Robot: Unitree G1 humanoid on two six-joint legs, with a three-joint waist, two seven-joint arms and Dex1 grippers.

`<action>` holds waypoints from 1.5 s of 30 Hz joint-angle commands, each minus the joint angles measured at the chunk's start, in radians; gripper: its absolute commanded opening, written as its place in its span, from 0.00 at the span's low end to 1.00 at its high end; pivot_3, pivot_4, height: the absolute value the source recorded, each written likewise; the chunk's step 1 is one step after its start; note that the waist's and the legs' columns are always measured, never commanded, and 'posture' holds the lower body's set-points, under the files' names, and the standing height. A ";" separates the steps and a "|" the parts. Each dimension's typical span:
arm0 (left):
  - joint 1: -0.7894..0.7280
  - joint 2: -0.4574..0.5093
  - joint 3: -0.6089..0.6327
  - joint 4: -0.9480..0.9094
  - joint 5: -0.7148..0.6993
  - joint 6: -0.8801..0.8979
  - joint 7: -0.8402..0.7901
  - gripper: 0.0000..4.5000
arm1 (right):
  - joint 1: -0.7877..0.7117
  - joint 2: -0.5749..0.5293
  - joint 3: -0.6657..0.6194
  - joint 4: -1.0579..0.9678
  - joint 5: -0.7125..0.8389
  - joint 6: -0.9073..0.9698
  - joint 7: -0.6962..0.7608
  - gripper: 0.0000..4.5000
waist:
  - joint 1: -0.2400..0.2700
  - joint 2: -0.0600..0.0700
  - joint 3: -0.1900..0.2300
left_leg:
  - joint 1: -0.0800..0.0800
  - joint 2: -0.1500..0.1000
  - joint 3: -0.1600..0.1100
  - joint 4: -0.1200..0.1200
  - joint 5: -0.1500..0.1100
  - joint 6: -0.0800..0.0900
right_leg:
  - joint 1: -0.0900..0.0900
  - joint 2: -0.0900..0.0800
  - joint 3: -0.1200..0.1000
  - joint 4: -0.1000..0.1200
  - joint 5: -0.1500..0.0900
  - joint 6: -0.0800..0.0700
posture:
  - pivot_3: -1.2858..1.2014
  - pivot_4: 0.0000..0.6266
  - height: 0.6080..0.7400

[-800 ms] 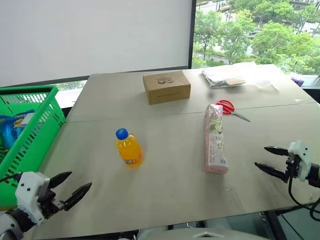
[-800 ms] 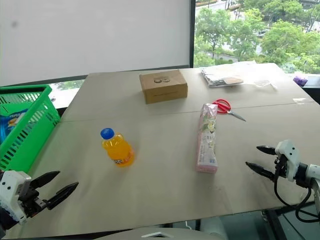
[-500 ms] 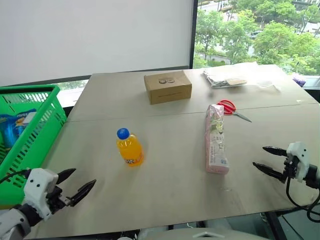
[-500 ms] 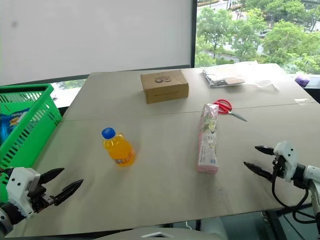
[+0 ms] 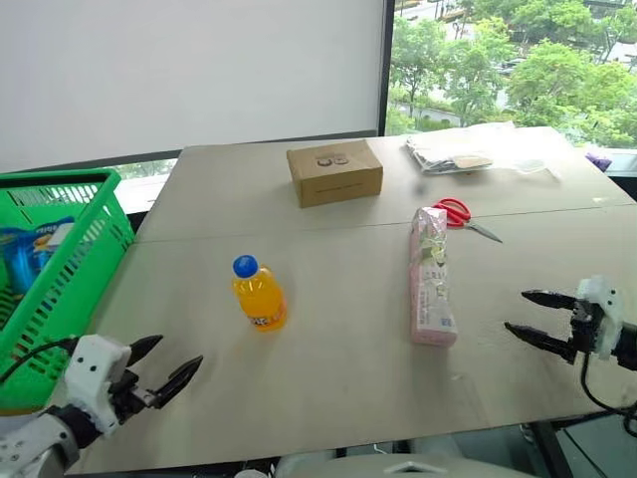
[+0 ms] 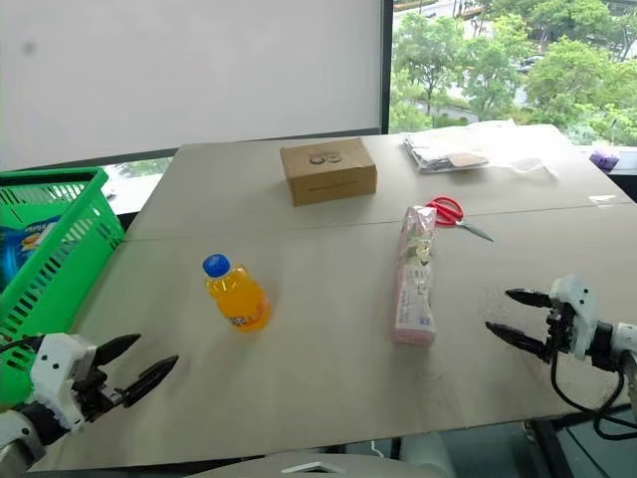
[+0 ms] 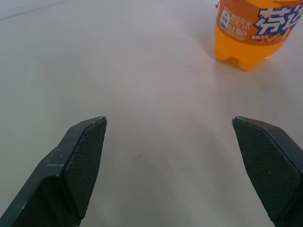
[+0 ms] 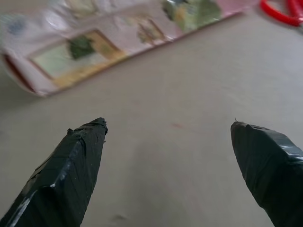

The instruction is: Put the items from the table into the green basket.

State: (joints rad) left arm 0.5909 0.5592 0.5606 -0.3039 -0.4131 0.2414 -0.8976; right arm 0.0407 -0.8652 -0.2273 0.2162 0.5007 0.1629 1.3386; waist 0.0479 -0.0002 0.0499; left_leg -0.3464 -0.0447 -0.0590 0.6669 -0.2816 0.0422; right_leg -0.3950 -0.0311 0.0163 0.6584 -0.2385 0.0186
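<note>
- The table (image 5: 328, 388) spreads wide and matte grey-beige, a thin seam line running across it from side to side.
- Left of centre stands the small orange bottle (image 5: 259, 295) with its blue cap, upright, on the near side of the seam.
- Right of it, well apart, the long pink-and-white packet (image 5: 431, 290) lies flat, its far end right at the seam.
- Red-handled scissors (image 5: 462, 216) lie just beside the packet's far end.
- Past the seam, a closed brown cardboard box (image 5: 334, 172) sits about mid-table.
- At the far right corner, a heap of clear plastic bags (image 5: 474, 153) rests near the edge.
</note>
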 commanded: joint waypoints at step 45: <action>-0.413 -0.079 -0.365 0.122 -0.044 -0.036 0.045 0.69 | -0.135 0.067 -0.062 -0.560 0.385 0.332 -0.133 1.00 | -0.007 -0.004 0.003 | -0.007 0.003 0.000 0.000 -0.004 0.003 | -0.003 0.000 -0.005 -0.009 0.001 0.000 | 0.52 0.00 1.00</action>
State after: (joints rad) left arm 0.1899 0.4777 0.1947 -0.1645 -0.4531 0.2337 -0.8487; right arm -0.0813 -0.7975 -0.2551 -0.3333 0.8759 0.5110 1.1989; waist 0.0406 -0.0040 0.0528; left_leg -0.3535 -0.0415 -0.0588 0.6665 -0.2852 0.0450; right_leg -0.3986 -0.0313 0.0111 0.6489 -0.2373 0.0190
